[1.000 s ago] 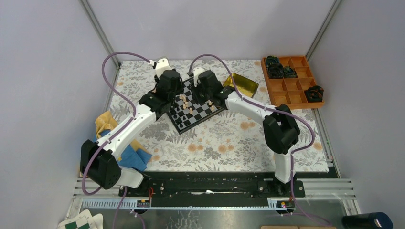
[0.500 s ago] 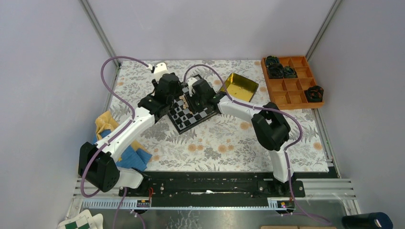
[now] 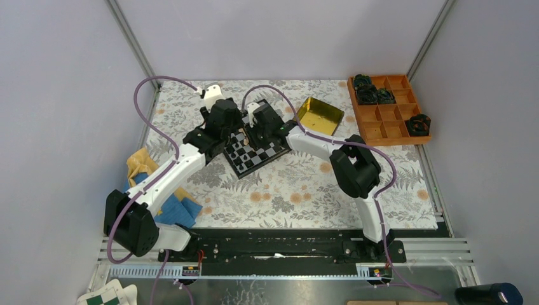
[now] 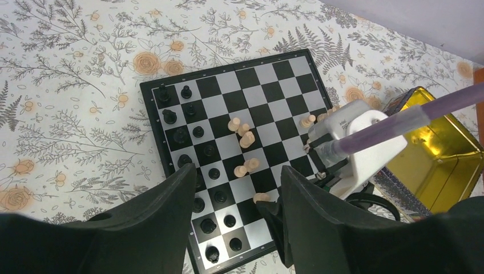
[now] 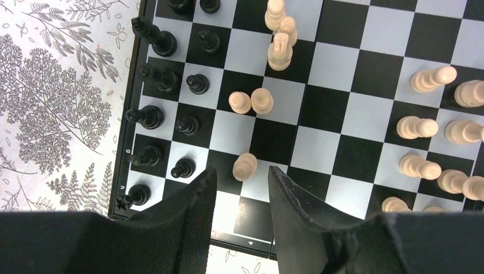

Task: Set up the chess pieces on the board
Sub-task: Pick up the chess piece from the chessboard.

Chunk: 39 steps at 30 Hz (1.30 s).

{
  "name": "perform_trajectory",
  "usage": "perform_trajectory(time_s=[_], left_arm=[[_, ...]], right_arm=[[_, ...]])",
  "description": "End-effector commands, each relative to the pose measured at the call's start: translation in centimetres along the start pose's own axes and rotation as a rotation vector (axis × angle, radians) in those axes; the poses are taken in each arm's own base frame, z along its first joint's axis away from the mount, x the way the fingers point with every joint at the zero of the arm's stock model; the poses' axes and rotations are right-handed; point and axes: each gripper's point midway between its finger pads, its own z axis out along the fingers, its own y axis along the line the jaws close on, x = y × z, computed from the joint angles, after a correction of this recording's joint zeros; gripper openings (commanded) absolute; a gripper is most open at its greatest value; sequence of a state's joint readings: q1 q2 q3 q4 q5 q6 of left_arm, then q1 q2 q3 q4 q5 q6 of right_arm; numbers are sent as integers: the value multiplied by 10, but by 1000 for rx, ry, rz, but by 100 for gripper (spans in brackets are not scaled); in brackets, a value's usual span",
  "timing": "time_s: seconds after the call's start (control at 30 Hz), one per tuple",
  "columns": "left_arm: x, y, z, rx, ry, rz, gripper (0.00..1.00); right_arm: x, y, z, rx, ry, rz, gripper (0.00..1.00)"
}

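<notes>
The move turns on one upright tan piece (image 5: 245, 166). It stands on the board (image 5: 319, 151) just above the gap between the right fingers (image 5: 194, 220), low in the right wrist frame, and it only seems to slant from lower left to upper right. Those fingers stand moderately apart and hold nothing, and they look the nearer pair for it. The left fingers (image 4: 171, 220) are spread wide and also empty, over the board's lower corner in their own frame. The board sits at upper centre of the floral tabletop (image 3: 305, 184). Black pieces (image 5: 149, 117) stand in two rows along its left edge, while other tan pieces (image 5: 425, 80) stand scattered.
</notes>
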State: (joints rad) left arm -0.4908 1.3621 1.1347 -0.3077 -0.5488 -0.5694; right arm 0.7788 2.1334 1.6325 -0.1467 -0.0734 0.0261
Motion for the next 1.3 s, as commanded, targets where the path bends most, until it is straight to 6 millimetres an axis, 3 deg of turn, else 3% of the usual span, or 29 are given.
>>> perform_trajectory(time_s=[0.0, 0.2, 0.33, 0.43, 0.7, 0.87, 1.07, 1.27], left_arm=[[-9, 10, -4, -26, -38, -1, 64], [-8, 13, -5, -33, -40, 2, 65], [-6, 13, -5, -28, -34, 8, 68], [-3, 13, -7, -18, -18, 23, 76], [10, 5, -16, 76, 51, 59, 79], [21, 1, -19, 116, 84, 44, 76], [48, -17, -9, 194, 182, 57, 68], [76, -29, 10, 218, 270, 76, 59]], right_arm=[[-18, 7, 2, -24, -34, -2, 45], [-16, 8, 4, -29, -26, 0, 44], [-25, 6, -3, -17, -59, -2, 44], [-38, 6, -12, -10, -94, -5, 45], [-65, -4, -56, 63, -196, -11, 46], [-68, -32, -85, 209, -231, -3, 50], [-67, -99, -128, 429, -309, 98, 51], [-68, -147, -161, 544, -380, 166, 51]])
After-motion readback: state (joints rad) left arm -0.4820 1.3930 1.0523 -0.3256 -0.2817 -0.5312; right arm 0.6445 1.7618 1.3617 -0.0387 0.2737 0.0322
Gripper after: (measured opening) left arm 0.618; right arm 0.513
